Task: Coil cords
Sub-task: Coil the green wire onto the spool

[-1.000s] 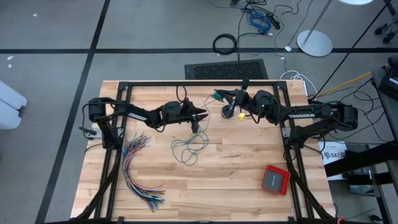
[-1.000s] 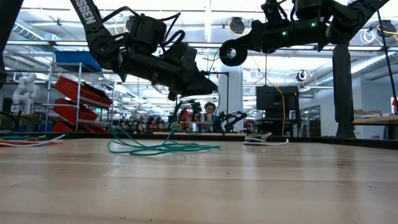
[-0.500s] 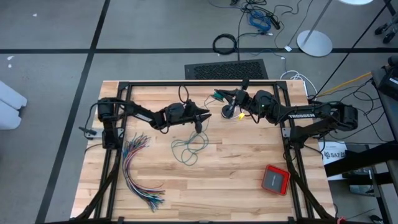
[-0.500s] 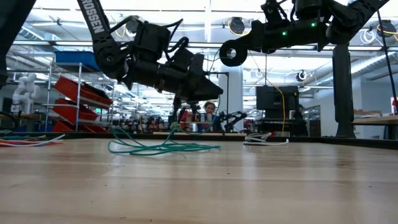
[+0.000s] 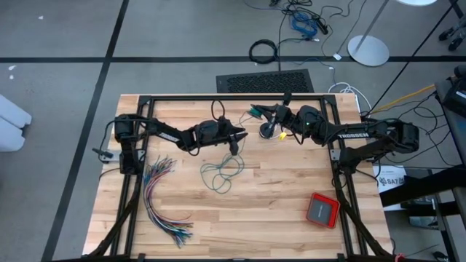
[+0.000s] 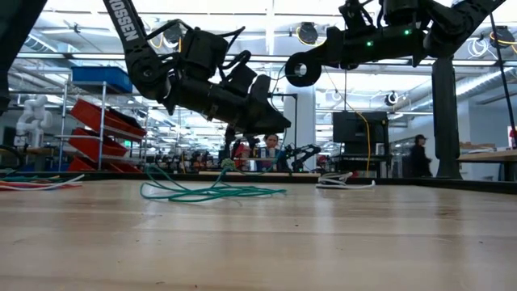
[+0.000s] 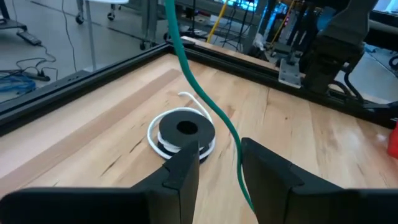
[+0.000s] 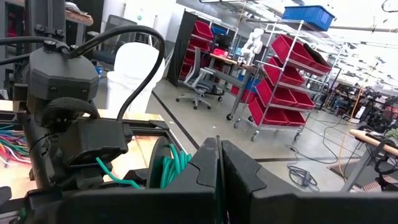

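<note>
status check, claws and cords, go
Left claw open above the coiled black cord, teal cord hanging past it. Right claw shut, raised. Nothing blocking.

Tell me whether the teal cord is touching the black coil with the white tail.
Apart. In the left wrist view the teal cord passes beside the black coil, with bare wood showing between them.

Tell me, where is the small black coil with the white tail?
In the high view the black coil lies at the table's far side near the middle, below the right pincer, beyond the loose teal-green cord.
</note>
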Controlling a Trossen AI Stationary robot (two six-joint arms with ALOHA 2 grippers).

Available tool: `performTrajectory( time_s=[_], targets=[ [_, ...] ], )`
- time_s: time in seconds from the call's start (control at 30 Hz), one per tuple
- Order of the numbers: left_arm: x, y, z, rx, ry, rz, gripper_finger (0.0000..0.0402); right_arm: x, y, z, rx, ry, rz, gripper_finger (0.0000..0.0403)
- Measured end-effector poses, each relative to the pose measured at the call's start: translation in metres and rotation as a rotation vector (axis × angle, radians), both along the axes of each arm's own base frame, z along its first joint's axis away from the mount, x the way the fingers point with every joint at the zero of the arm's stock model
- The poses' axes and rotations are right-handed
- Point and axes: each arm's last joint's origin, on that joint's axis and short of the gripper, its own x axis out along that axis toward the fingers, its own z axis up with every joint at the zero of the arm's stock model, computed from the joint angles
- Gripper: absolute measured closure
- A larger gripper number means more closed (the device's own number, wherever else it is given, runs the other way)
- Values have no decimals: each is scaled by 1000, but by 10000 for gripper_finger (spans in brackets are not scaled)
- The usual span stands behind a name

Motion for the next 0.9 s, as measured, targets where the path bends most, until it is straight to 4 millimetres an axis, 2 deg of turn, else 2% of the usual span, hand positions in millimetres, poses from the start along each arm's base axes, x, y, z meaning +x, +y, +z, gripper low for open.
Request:
performTrajectory(
  time_s=[0.23, 0.47, 0.7, 0.8, 0.9],
  targets=[
    [0, 1, 0, 6, 2, 21, 287, 0, 0, 0, 0, 2, 0, 403],
    [0, -2, 0, 57, 12, 5, 390, 0, 0, 0, 1, 3, 0, 403],
    [5, 8, 5, 84, 49, 75, 399, 2, -1, -4, 29, 5, 1, 403],
    [17, 15, 10, 112, 100, 75, 399, 7, -2, -10, 55, -2, 3, 403],
    [34, 20, 6, 110, 158, 48, 400, 12, -4, -17, 80, -19, 5, 403]
  ],
)
